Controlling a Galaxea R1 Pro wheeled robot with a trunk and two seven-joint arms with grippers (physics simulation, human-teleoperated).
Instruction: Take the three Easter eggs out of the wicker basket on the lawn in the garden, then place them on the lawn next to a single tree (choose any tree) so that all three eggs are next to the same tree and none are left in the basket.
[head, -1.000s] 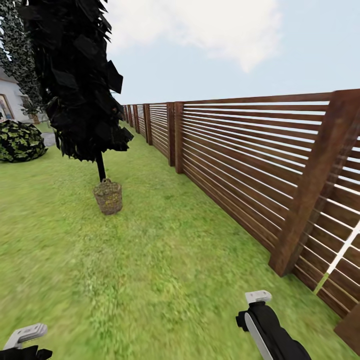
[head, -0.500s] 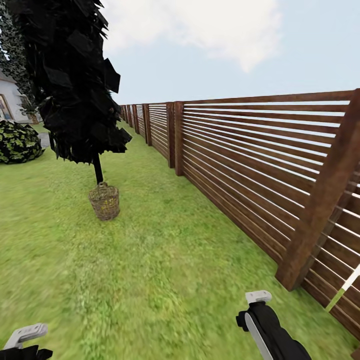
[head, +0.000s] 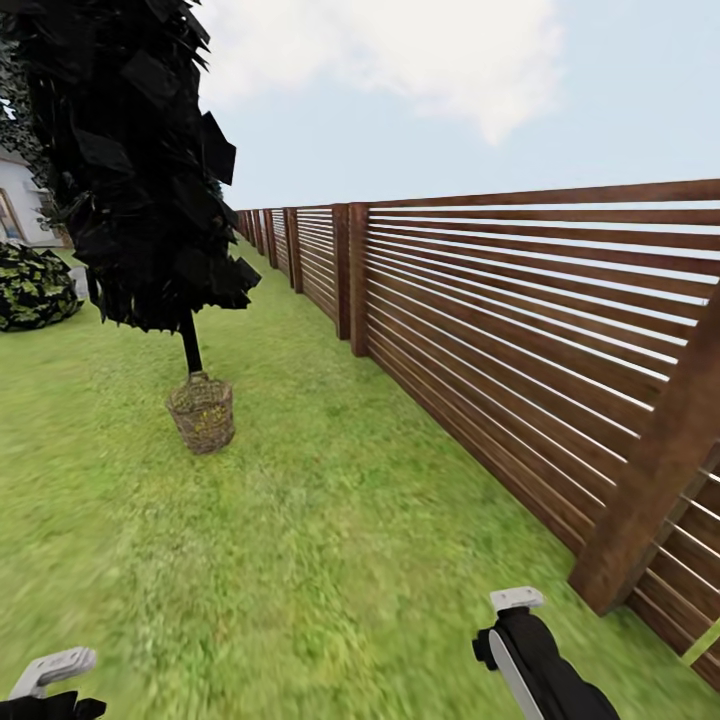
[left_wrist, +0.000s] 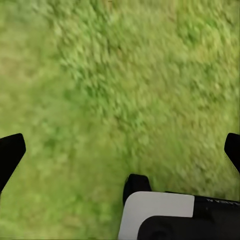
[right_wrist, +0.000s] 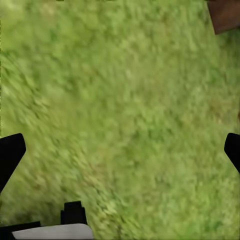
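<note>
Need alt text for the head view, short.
A wicker basket stands on the lawn at the foot of a dark cone-shaped tree, well ahead of the robot. A brown slat fence runs along the right, and both arms show at the bottom edge.

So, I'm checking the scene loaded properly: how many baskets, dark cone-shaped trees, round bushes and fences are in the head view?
wicker basket: 1
dark cone-shaped tree: 2
round bush: 1
slatted wooden fence: 1
Total: 5
</note>
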